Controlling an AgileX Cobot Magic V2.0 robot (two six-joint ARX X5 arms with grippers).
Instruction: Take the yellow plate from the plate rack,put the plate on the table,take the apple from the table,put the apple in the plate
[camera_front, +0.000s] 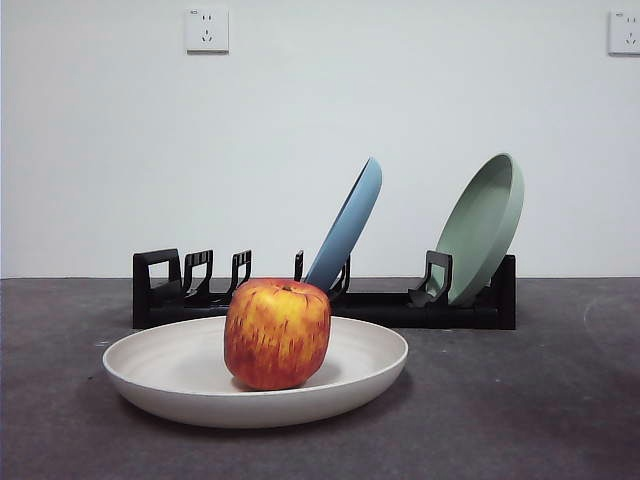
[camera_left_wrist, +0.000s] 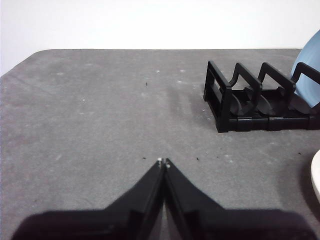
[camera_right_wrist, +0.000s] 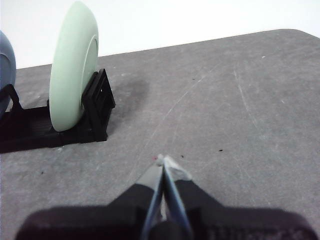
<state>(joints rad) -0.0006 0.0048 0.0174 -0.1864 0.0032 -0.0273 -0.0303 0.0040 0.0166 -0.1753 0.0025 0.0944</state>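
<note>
The apple (camera_front: 277, 333) sits upright in the yellow plate (camera_front: 180, 372), which lies flat on the table (camera_front: 520, 400) just in front of the plate rack (camera_front: 400, 308). In the rack behind, a blue plate (camera_front: 348, 228) leans near the middle and a pale green plate (camera_front: 485, 225) leans at the far end; the slots at the squared loop end hold nothing. The left gripper (camera_left_wrist: 163, 161) hangs over bare table beside the rack's loop end, jaws pressed together. The right gripper (camera_right_wrist: 161, 160) hangs over open table near the green plate's end, jaws likewise closed on nothing. Two wall sockets (camera_front: 207, 30) sit high on the white wall.
</note>
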